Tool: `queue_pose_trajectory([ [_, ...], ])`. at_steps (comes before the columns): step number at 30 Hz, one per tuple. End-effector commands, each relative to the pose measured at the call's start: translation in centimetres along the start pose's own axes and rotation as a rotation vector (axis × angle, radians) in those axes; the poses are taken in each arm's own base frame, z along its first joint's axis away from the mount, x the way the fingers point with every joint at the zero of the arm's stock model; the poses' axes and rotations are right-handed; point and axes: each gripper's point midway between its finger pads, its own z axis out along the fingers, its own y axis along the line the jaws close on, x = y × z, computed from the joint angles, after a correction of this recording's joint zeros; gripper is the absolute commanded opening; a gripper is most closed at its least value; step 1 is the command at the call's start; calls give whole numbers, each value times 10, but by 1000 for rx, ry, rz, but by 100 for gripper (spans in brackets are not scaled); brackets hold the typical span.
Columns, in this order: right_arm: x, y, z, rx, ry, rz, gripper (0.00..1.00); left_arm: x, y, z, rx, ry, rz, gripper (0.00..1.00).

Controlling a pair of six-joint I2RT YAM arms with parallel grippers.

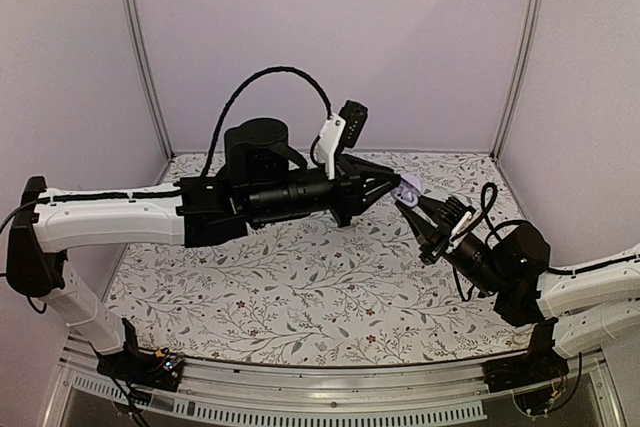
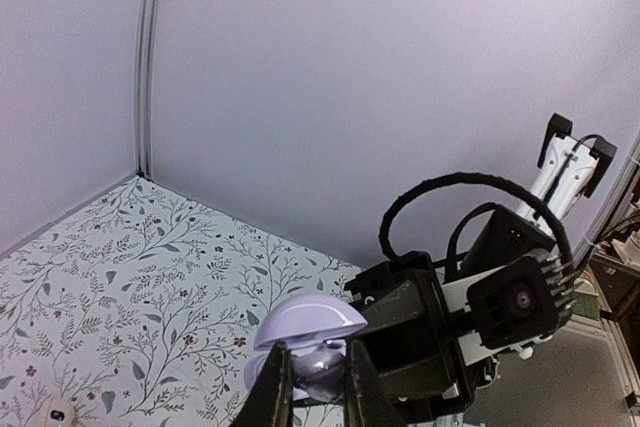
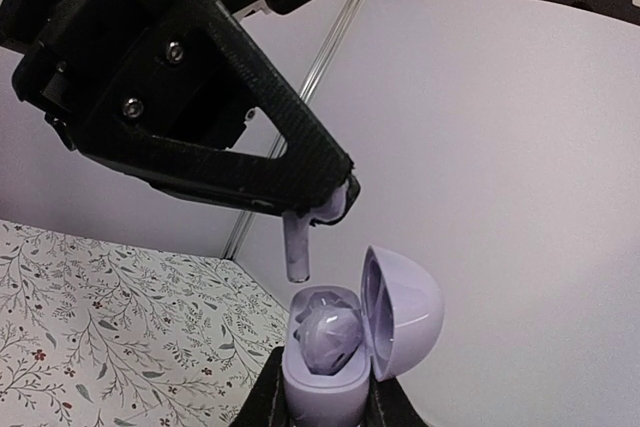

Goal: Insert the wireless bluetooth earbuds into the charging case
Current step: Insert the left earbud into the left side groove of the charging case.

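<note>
No writing, label, brand, number or sign is legible on anything.

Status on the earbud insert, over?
Right gripper shut on open charging case, no bud seated. Left gripper shut on one earbud, stem down, above the case. Nothing between.

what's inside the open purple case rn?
No earbud appears seated in the charging case, lid open. One earbud hangs above it in the left tool. The rest of the cavity is hidden by the case wall.
</note>
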Motion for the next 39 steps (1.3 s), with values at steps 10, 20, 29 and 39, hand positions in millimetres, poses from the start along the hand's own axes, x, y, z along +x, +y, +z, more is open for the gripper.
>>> queue_pose_trajectory([
  [10, -7, 0, 4, 11, -11, 28, 0, 5, -5, 7, -2, 18, 16, 6],
  [20, -5, 0, 5, 14, -3, 37, 0, 12, -2, 9, -10, 42, 16, 5],
  [29, -4, 0, 5, 12, -2, 39, 0, 18, 2, 13, -35, 65, 23, 5],
  [39, -5, -3, 6, 31, -2, 46, 0, 26, 4, 16, -50, 88, 26, 7],
])
